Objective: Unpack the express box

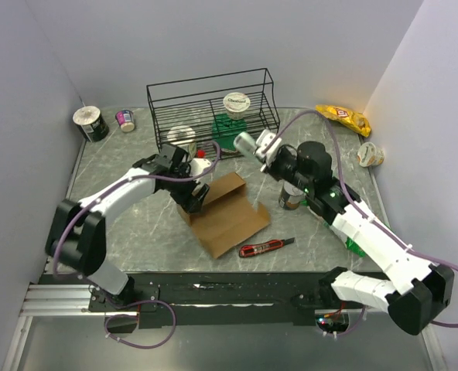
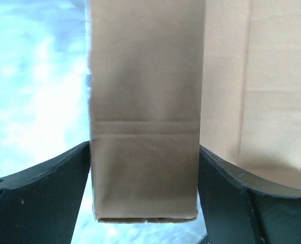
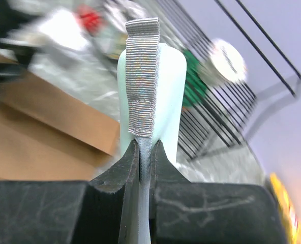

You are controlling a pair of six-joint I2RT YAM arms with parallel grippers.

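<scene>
The express box [image 1: 227, 219] is a long brown carton lying open in the middle of the table; no label shows. My left gripper [image 1: 193, 195] is open around its far-left end. In the left wrist view the fingers [image 2: 64, 173] are on both sides of the brown cardboard [image 2: 145, 127]. My right gripper [image 1: 266, 148] is held above the table right of the box, near the rack. It is shut on the grey woven strap [image 3: 143, 76] of a pale mint item [image 3: 168, 86], which also shows in the top view [image 1: 248, 141].
A black wire rack [image 1: 213, 104] stands at the back with a green-and-white cup [image 1: 235, 108] in it. A can [image 1: 181, 137] and a red-capped thing [image 1: 202, 152] sit by the rack. A red utility knife [image 1: 261, 247] lies near the box. A yellow bag [image 1: 343, 116] and cups [image 1: 91, 122] line the back.
</scene>
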